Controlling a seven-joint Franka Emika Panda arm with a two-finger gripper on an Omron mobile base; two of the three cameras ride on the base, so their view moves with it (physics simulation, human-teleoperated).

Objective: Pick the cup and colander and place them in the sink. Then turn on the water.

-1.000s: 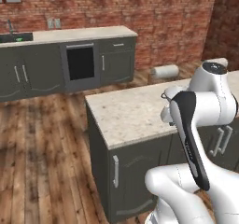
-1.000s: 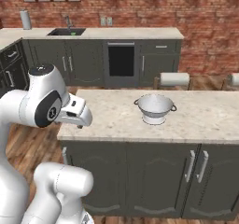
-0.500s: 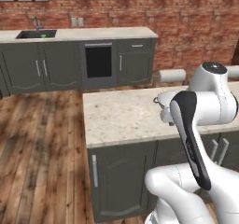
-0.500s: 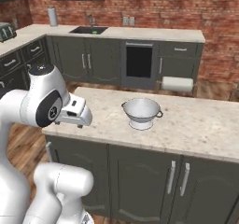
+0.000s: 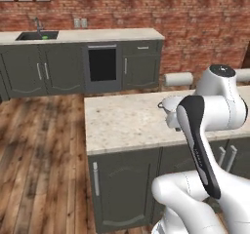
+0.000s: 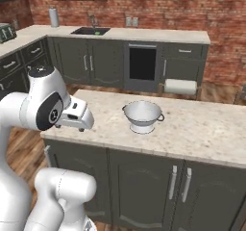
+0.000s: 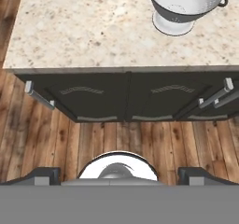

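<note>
Colander point(image 6: 143, 115) upright on island counter point(image 6: 202, 129), well apart from far sink point(image 6: 90, 31) — probably light, rigid, slick; best pinched at thin rim. Gripper point(image 6: 84, 122) wide open, empty, short of it.

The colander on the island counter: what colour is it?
White-grey, with a paler inside; the colander shows best in the right base view.

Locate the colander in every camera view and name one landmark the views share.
Left base view: colander at right of centre, mostly hidden behind the arm, only its rim and handle peeking out.
Right base view: colander at centre, standing on the island counter.
Hand view: colander at the top right edge.
Shared landmark: the speckled island counter.
</note>
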